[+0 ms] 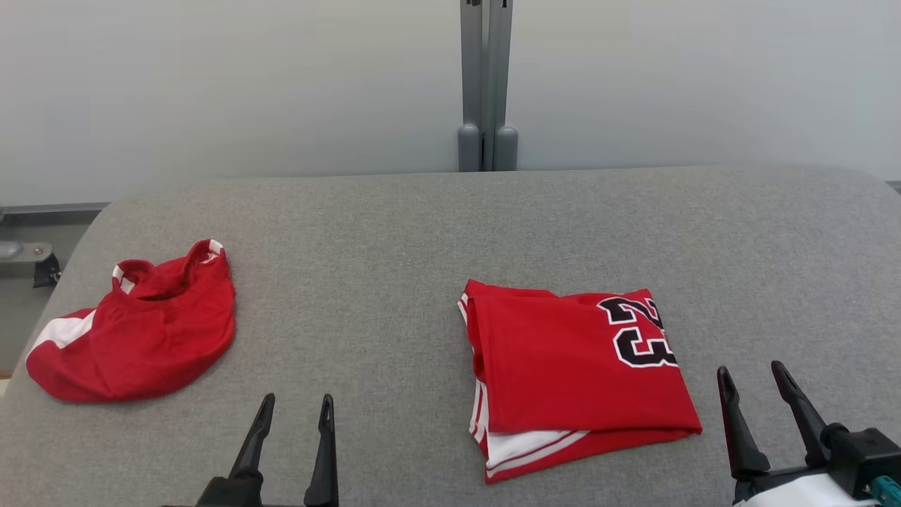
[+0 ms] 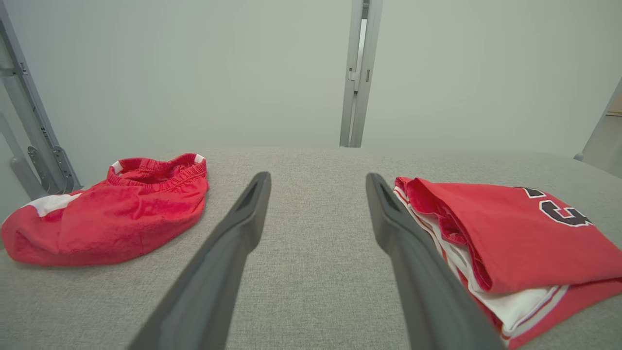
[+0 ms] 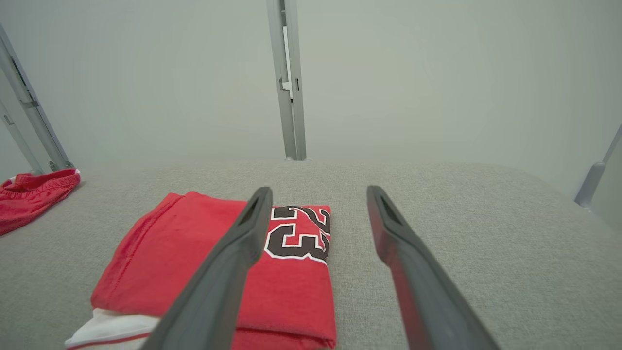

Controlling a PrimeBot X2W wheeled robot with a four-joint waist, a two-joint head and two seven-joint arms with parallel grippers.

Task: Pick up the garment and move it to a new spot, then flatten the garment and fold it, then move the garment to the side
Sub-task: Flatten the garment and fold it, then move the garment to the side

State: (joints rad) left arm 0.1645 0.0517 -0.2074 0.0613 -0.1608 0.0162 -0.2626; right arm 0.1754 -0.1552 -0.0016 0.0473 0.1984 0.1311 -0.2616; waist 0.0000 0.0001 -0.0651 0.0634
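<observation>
Right pincer (image 3: pixel 318 192): fingers spread wide, gripping nothing.
Folded jersey (image 3: pixel 184 253): red with a black "23" outlined in white, lying flat on the table, with a white layer showing at its near edge.
Crumpled red garment (image 3: pixel 29 194): far left, well apart from the jersey.
Table (image 3: pixel 486 243): grey fabric top.
Post (image 3: pixel 289 97): grey metal, upright behind the table.

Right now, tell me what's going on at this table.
Nothing is being handled. The left gripper and the right gripper hover open and empty at the near edge of the grey table. A folded red jersey lies between them, nearer the right one, untouched. A crumpled red garment sits at the left, not yet flattened.
</observation>
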